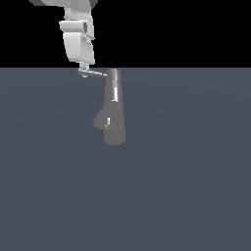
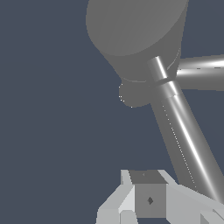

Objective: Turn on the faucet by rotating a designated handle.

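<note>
Item: faucet (image 1: 114,105). Grey glossy upright cylinder standing on the desk (image 1: 196,186), stubby rounded spout low on the side toward the exterior view's left.

Item: handle (image 1: 95,73). Thin straight rod jutting from the cylinder's top toward the exterior view's left, its rounded end directly under my gripper (image 1: 84,68).

Item: my gripper. It sits at the handle's free end, touching it or just beside it. Whether the jaws are wide, narrow or closed on the rod, I cannot tell: the exterior view is too small there, and the wrist view shows only the pale finger bases beside the rod.

Risks, as I judge them:
- Contact is at the very tip of the rod. A push slightly off line lets the rounded end slip out from my gripper, and the handle stays unturned.
- The metal is glossy, so a sideways shove may skid along the rod.
- Pressing downward instead of around the cylinder's axis loads the handle without rotating it.
- Sweeping too far inward brings my fingers against the cylinder.
</note>
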